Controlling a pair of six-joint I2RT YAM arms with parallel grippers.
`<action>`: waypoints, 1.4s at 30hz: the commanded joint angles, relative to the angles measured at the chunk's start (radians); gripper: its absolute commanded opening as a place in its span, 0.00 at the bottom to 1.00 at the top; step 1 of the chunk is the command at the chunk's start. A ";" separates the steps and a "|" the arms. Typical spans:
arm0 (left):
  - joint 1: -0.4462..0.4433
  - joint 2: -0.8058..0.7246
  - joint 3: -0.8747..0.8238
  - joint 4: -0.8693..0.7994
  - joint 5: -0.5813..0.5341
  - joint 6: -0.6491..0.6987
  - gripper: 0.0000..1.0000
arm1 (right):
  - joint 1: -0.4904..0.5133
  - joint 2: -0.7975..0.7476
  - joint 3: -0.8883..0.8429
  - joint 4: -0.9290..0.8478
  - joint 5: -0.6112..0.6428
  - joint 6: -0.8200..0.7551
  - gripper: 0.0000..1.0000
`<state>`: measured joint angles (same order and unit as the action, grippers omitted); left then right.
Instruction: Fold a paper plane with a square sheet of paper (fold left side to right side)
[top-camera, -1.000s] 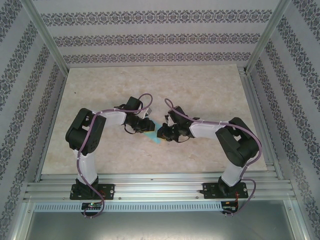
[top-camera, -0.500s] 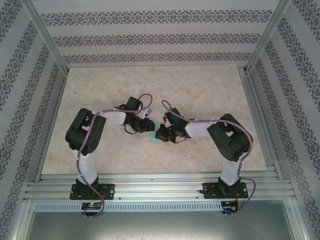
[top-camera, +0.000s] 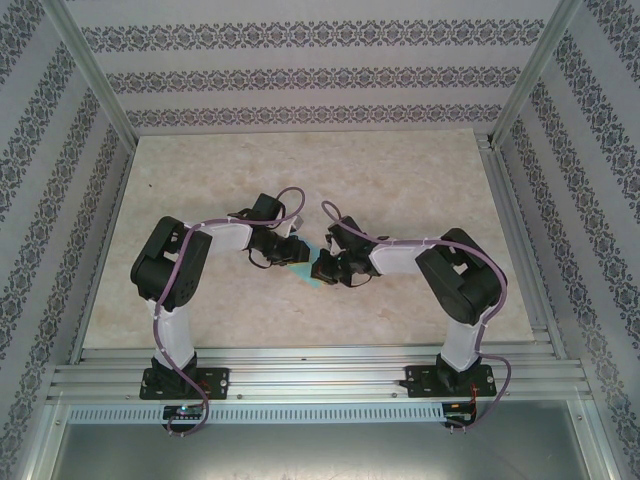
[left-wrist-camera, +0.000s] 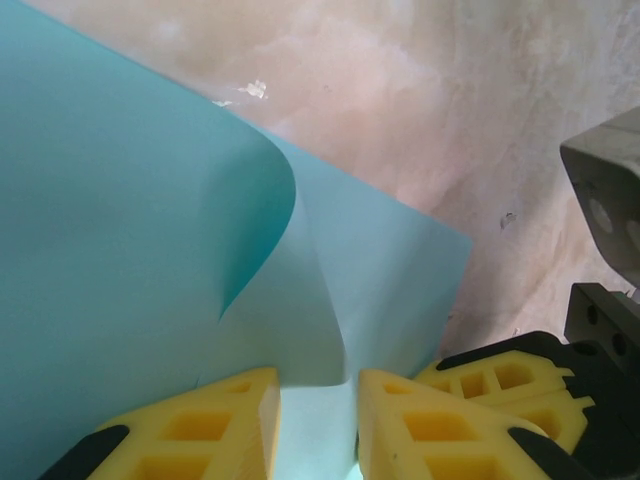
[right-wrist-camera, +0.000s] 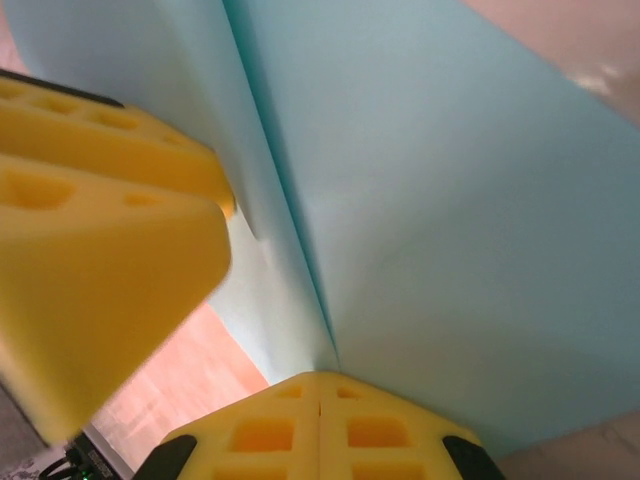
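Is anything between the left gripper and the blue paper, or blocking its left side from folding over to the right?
Nothing separates them: the left gripper straddles the square sheet of paper, fingers apart. The right gripper, fingers shut on the sheet's right part, may block where the folding side lands.

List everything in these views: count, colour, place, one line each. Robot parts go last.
square sheet of paper: one, turquoise, mid-table, partly curled up
table: one, beige marbled, under everything
walls: three, pale with dark patterned bands, around the table
frame rails: several, silver, near edge and corners
arms: two, black and white, bases at near edge
left claw: one, yellow fingers parted, at the sheet
right claw: one, yellow fingers shut, apparently pinching the sheet's fold
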<state>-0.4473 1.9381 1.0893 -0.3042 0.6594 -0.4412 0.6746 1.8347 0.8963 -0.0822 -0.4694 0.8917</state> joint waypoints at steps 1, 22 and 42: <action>-0.006 0.024 -0.016 -0.079 -0.093 0.034 0.29 | 0.017 -0.033 -0.069 -0.105 0.011 -0.013 0.01; -0.008 0.023 -0.023 -0.073 -0.086 0.028 0.29 | 0.033 0.014 0.001 0.079 -0.037 0.055 0.04; 0.001 0.014 0.041 -0.103 -0.066 0.040 0.32 | 0.001 0.022 -0.184 -0.023 -0.007 0.052 0.04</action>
<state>-0.4541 1.9381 1.1095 -0.3500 0.6563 -0.4316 0.6842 1.8015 0.7807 0.0654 -0.5068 0.9272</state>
